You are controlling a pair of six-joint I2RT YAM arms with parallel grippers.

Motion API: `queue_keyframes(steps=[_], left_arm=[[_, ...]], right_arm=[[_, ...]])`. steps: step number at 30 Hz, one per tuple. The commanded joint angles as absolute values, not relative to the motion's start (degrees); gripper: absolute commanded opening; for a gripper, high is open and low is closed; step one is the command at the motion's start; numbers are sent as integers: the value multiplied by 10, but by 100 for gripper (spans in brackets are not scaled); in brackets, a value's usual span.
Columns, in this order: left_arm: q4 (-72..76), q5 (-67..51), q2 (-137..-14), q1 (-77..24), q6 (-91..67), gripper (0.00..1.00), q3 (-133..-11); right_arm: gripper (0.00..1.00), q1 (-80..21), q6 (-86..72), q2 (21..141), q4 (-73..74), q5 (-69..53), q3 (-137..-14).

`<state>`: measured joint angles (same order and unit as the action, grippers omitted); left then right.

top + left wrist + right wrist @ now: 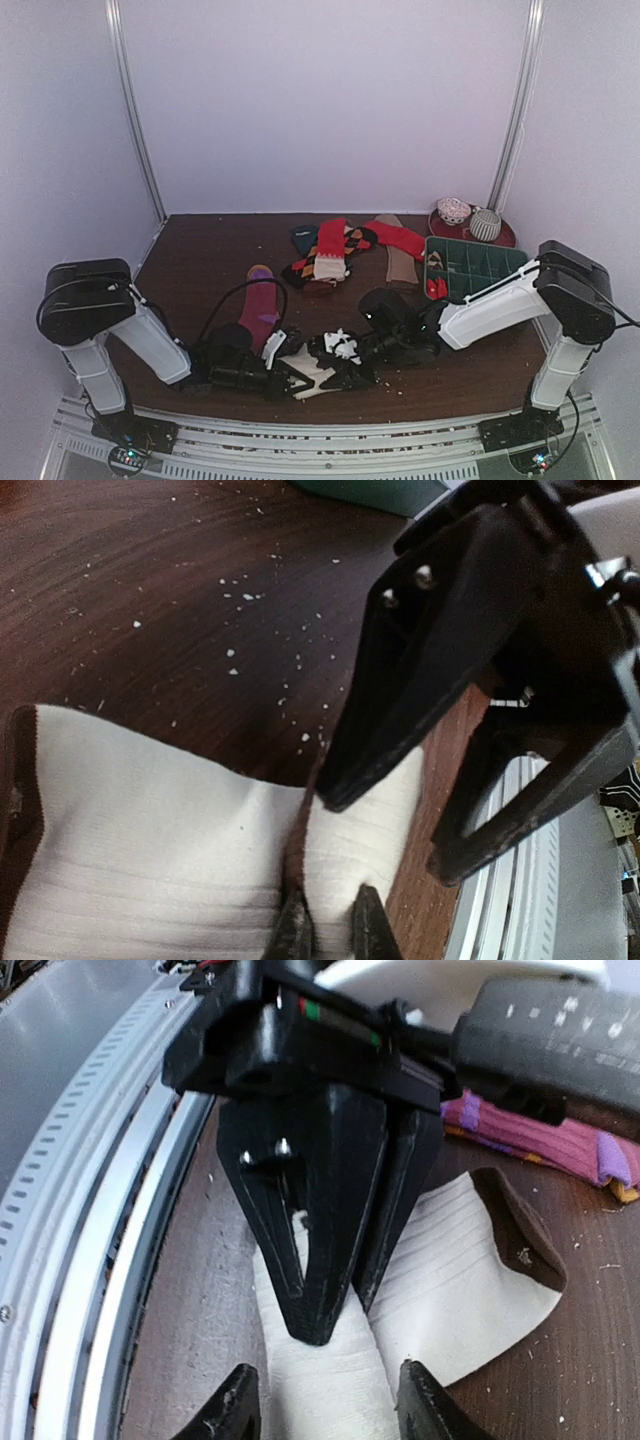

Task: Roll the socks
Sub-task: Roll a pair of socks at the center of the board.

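Note:
A white sock with brown trim point(303, 376) lies flat near the table's front edge. It also shows in the left wrist view point(150, 820) and the right wrist view point(470, 1280). My left gripper point(283, 378) is shut on a raised fold of this sock point(330, 930). My right gripper point(345, 368) faces it from the right. Its jaws are open and straddle a narrow strip of the same sock point(330, 1410) without pinching it. The two grippers' tips are very close together.
A pink and purple sock point(260, 302) lies just behind the left gripper. A pile of argyle, red and brown socks point(335, 250) lies mid-table. A green compartment tray point(470, 265) and a dark red plate point(505, 236) with rolled socks stand at back right. The metal rail point(330, 435) runs along the front edge.

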<state>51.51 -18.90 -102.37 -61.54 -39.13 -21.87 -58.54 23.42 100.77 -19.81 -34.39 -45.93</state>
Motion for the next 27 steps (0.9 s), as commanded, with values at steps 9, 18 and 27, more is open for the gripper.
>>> queue_keyframes(steps=[9,18,27], left_arm=[[349,-217,-1076,-614,-392,0,-184],[304,-159,-1016,-611,-344,26,-201],[121,10,-775,-584,-243,56,-258]], right_arm=[[47,-587,316,1074,-142,-325,-495],[23,-590,246,1113,-60,-334,-526],[23,-588,172,1076,0,-313,-495]])
